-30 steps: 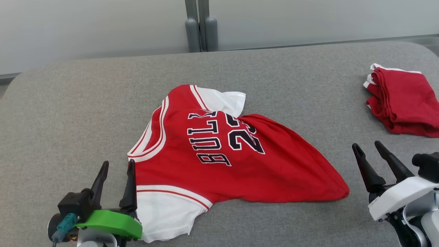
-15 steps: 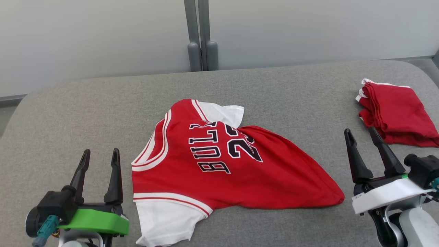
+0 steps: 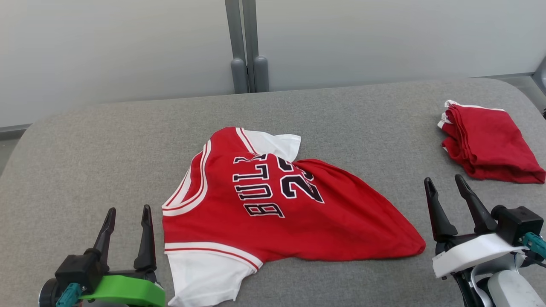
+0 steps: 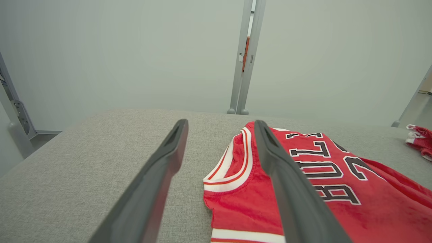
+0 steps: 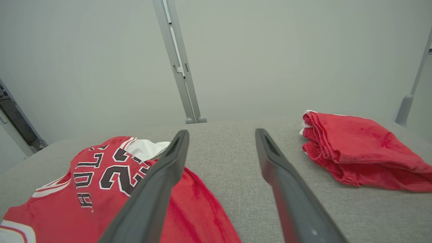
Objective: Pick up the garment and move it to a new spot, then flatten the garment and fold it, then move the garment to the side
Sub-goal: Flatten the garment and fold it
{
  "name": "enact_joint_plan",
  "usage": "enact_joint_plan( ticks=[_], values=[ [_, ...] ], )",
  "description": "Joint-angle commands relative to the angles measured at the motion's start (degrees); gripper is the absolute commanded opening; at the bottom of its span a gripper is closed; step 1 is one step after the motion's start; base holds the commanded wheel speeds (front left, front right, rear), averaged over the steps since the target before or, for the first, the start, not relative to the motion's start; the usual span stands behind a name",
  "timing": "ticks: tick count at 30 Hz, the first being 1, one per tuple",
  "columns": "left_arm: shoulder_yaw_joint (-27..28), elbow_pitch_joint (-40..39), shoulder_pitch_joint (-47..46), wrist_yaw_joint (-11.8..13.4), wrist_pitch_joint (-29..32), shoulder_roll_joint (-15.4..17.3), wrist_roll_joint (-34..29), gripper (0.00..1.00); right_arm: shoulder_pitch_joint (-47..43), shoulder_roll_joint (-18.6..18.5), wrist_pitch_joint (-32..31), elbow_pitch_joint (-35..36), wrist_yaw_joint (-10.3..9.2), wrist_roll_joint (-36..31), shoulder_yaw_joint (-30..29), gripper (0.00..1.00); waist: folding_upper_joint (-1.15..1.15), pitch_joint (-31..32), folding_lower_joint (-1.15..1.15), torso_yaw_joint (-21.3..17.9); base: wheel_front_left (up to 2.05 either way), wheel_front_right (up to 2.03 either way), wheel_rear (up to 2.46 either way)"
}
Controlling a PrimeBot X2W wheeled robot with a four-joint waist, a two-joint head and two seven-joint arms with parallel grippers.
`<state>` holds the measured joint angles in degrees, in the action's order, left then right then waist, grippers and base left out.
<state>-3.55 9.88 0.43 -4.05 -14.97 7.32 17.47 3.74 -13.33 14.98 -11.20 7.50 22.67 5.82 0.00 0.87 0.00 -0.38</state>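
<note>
The garment is a red jersey with white sleeves and black lettering, lying rumpled in the middle of the grey padded table. It also shows in the left wrist view as the garment and in the right wrist view as the garment. My left gripper stands open at the lower left, just left of the garment's collar side, apart from it. At the lower right my right gripper is open, a little right of the garment's hem corner. Nothing sits between either pair of fingers.
A folded pile of red cloth lies at the table's right edge, also the red pile in the right wrist view. A grey post stands against the pale wall behind the table.
The head camera has tilted, so the whole scene sits lower in the picture. Both grippers have risen a little, still open. The garment lies as before.
</note>
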Motion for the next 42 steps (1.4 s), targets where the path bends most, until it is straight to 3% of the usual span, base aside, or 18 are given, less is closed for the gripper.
enact_joint_plan(
  ticks=[1,14,21,28,35,42],
  values=[
    [0.61,0.05,0.05,-0.31,-0.25,-0.13,-0.46,1.00,0.36,-0.23,0.23,0.07,-0.03,-0.41,-0.12,1.00,0.00,0.06,0.00,-0.04,0.00,0.00,0.00],
    [2.09,2.04,-0.05,-1.99,-0.22,-1.32,-1.00,1.00,0.88,-1.92,0.25,0.05,-0.03,-0.91,-0.22,1.00,0.00,0.32,0.00,0.29,0.00,0.00,0.00],
    [0.99,1.75,0.93,-2.47,2.12,0.45,-0.22,1.00,-0.29,-4.71,-2.43,-0.55,-0.03,0.61,0.68,1.00,0.00,0.49,0.00,0.30,0.00,0.00,0.00],
    [0.21,-1.98,4.50,-2.11,16.44,2.41,3.01,1.00,-2.90,-6.06,-14.07,-3.61,-0.05,4.28,0.76,1.00,0.00,0.13,0.00,0.95,0.00,0.00,0.00],
    [-2.34,-2.70,7.80,-2.44,30.46,3.37,6.88,1.00,-3.39,-3.97,-21.03,-7.12,-0.04,6.73,1.02,1.00,0.00,-0.91,0.00,1.45,0.00,0.00,0.00],
    [-4.74,-0.92,7.08,-2.87,35.15,3.31,9.58,1.00,-0.39,-2.20,-22.21,-11.27,-0.03,8.21,2.27,1.00,0.00,-2.80,0.00,1.55,0.00,0.00,0.00]
  ],
)
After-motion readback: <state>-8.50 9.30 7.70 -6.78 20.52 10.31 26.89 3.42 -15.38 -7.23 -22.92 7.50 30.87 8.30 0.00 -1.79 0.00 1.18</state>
